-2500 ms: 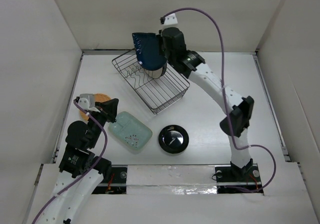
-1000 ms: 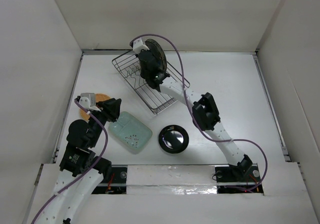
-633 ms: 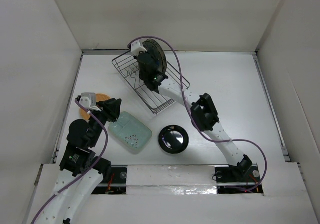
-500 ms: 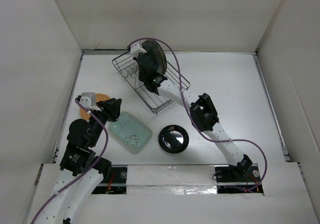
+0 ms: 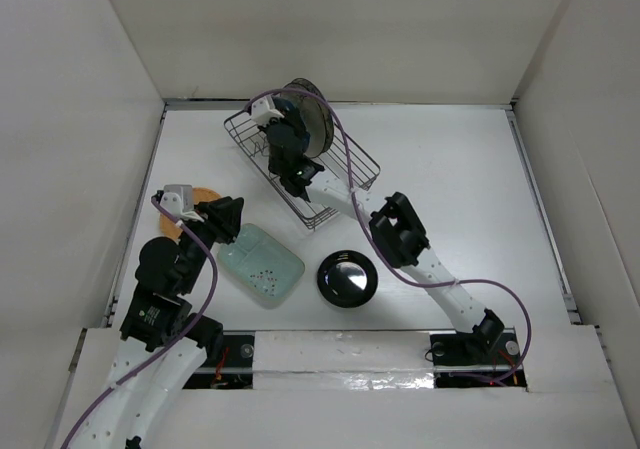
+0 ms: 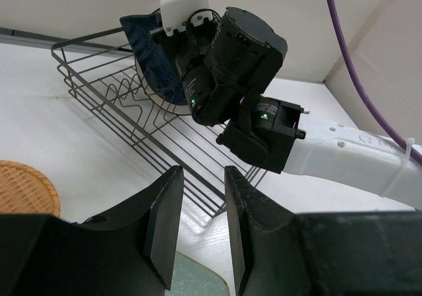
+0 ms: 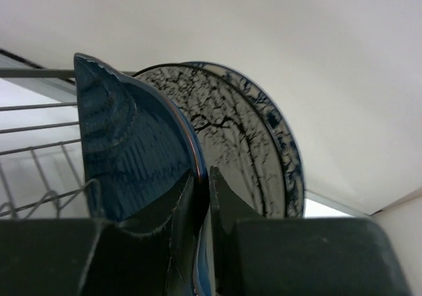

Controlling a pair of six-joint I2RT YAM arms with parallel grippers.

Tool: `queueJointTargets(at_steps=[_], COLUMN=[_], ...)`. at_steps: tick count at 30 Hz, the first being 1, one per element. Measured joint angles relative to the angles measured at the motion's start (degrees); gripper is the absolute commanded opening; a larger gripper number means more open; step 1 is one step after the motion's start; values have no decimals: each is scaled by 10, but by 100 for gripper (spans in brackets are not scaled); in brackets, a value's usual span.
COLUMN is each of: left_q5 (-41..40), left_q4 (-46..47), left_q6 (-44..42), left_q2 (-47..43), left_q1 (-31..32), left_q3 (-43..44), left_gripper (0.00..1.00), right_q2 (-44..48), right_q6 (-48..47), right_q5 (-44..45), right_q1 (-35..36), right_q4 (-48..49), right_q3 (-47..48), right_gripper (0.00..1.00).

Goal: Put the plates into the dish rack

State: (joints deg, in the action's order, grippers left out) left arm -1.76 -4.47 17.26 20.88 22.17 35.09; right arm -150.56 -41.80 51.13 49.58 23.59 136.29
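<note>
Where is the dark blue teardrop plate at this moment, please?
Right wrist view: the dark blue teardrop plate stands on edge in the dish rack, pinched by the right gripper, beside the cream floral plate.

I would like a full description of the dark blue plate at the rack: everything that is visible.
The dark blue plate is teardrop-shaped, glossy like glazed ceramic, with fine ridges on its face. It stands on edge, pointed tip up, within the wire dish rack, close beside the cream plate with dark branch marks. The right gripper is shut on its rim.
</note>
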Motion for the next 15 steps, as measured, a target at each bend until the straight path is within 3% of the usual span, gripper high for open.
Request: queueJointTargets(at_steps=[4,10,15], left_q5=[0,0,-3], left_q4=[0,0,0], left_q6=[0,0,0], left_q2=[2,2,3], left_q1=[0,0,0], left_q3=[0,0,0], left_gripper=[28,28,28], right_q2=[0,0,11], right_q6=[33,77,121], right_q5=[-5,-8,-10], right_q1=[1,4,3], right_q4=[-19,-36,-55], right_q3=[-5,-33,-38], right_gripper=[37,43,54])
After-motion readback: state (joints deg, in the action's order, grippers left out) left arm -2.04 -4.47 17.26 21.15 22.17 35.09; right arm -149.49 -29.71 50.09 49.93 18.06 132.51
